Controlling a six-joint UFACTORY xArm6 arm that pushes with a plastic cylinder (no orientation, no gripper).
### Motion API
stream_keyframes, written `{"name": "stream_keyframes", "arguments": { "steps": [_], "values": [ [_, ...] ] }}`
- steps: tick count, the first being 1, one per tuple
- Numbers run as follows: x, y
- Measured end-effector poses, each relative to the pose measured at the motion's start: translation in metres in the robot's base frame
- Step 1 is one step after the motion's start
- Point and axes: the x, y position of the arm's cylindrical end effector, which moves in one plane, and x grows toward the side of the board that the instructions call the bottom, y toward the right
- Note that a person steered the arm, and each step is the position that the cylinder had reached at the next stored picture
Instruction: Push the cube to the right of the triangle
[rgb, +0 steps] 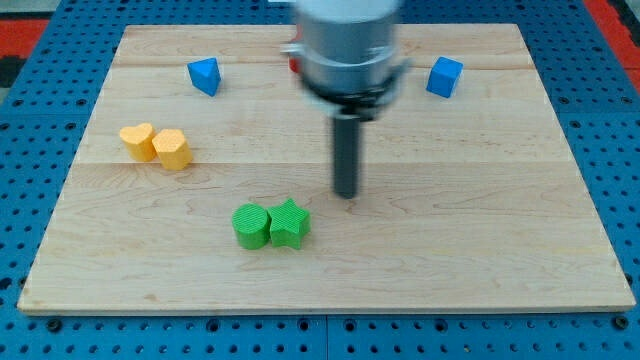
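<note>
My tip (346, 193), a bare rod holding nothing, moves mid-board, well apart from the blue cube (445, 76) at the view's top right. The blue triangle (204, 75) sits top left. Approaching wrongly, I judge, could shove the cube off the board's (480, 250) top edge.

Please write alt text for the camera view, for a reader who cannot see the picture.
A dark rod's tip moves mid-board over a wooden board, touching no block. A blue triangle sits top left and a blue cube top right. Two yellow blocks touch at left; a green cylinder and green star touch below the tip.
</note>
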Motion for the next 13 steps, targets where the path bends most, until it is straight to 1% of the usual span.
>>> {"name": "stream_keyframes", "arguments": {
  "steps": [1, 2, 3, 4, 5, 6, 8, 9, 10, 11, 13],
  "values": [
    [-0.043, 0.086],
    [-0.096, 0.164],
    [-0.148, 0.163],
    [-0.184, 0.12],
    [-0.188, 0.022],
    [-0.18, -0.04],
    [-0.101, -0.035],
    [-0.04, -0.033],
    [0.029, -0.006],
    [0.043, -0.02],
    [-0.062, -0.088]
  ]
}}
